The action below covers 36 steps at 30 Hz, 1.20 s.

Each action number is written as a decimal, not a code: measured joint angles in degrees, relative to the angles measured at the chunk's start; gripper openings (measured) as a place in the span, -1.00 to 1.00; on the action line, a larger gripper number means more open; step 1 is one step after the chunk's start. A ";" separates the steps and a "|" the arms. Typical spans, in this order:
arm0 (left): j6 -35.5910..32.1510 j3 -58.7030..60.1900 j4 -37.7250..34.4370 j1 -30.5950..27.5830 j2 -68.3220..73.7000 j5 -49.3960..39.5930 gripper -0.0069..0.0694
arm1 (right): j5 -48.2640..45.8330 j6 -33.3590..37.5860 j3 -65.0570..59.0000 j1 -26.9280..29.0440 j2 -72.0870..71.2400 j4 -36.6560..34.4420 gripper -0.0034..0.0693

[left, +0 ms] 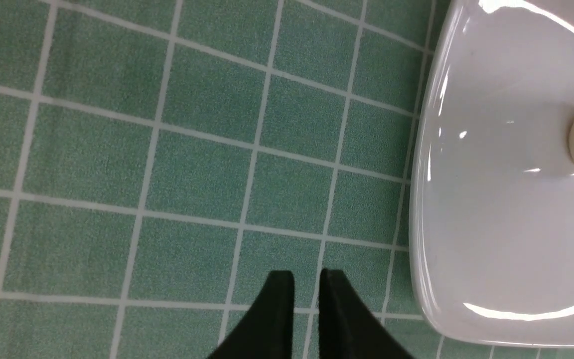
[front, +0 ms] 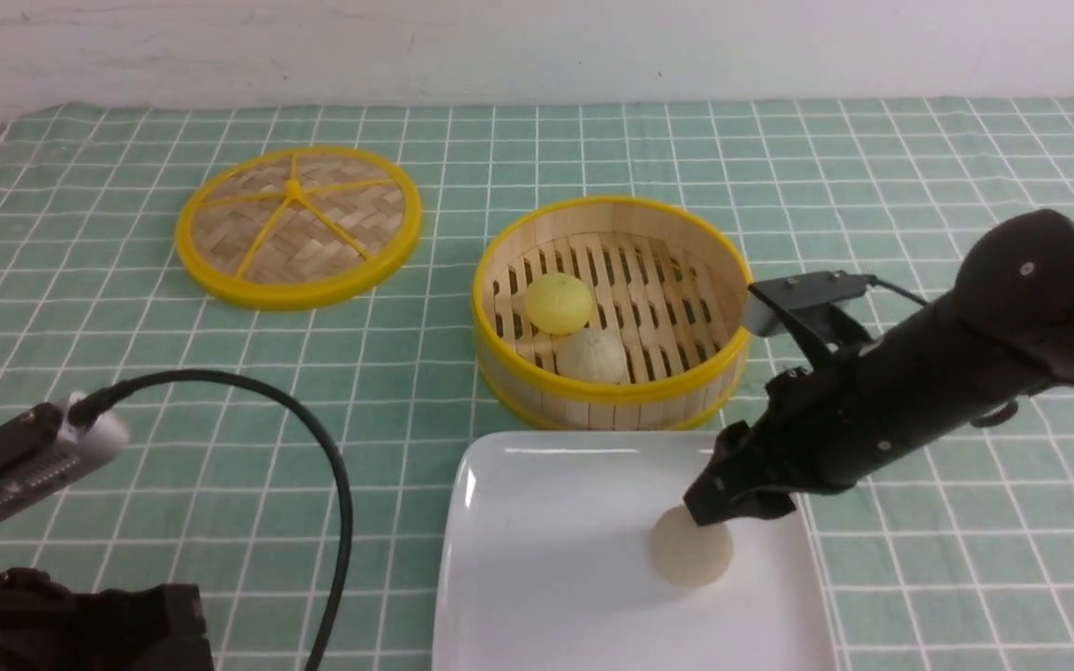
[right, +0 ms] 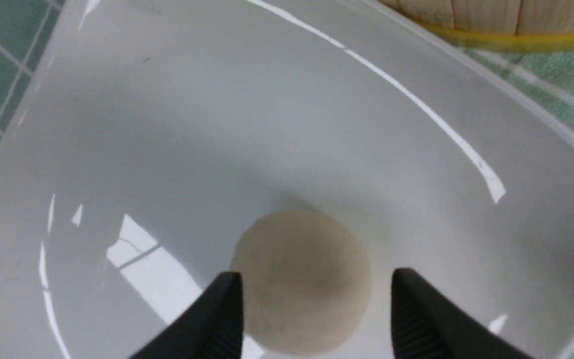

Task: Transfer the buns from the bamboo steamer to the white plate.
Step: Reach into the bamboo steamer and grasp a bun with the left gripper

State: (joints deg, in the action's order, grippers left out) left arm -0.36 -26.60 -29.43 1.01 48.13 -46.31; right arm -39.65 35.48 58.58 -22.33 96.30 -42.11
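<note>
front view: one bun (front: pixel 692 552) sits on the plate (front: pixel 537 559), two buns (front: pixel 592 356) await transfer in the steamer (front: pixel 612 395) (a third done); right gripper (right: pixel 319 278) spread, left gripper (left: pixel 307 274) slightly parted.

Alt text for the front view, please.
Black right tool, open, over a cream round bun on a glossy white square plate. Beyond it, a yellow-rimmed round bamboo steamer holds one pale yellow bun and one off-white bun; a woven yellow-rimmed lid lies to the left.
</note>
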 joint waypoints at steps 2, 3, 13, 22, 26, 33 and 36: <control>0.00 0.00 0.00 0.00 0.00 0.00 -0.52 | -4.00 -2.99 1.64 0.85 -3.17 5.02 0.38; 0.00 0.00 0.00 0.00 0.00 0.00 -0.52 | -4.50 -3.86 2.12 0.98 -3.52 5.55 0.39; 0.00 -2.85 0.33 0.00 0.23 4.53 -0.51 | -29.90 -27.33 10.63 4.93 -26.32 33.34 -0.40; -3.51 -25.57 -0.97 0.00 13.03 -10.03 -0.81 | -28.37 -29.94 -0.62 4.93 -47.43 35.39 -0.94; -9.39 -36.85 -5.69 0.00 23.31 -17.92 -0.81 | -23.42 -29.14 -9.20 4.93 -54.74 35.58 -0.94; -8.79 -50.15 -8.74 12.97 35.71 -17.17 -0.81 | -14.05 -28.80 -19.63 4.93 -62.16 35.75 -0.94; -2.39 -54.18 -3.28 21.61 41.32 -11.47 -0.80 | -11.16 -28.67 -21.51 4.93 -63.07 35.80 -0.93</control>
State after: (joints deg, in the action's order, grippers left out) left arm -2.75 -80.78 -32.71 22.61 89.45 -57.78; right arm -50.82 6.81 37.07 -17.39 33.23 -6.31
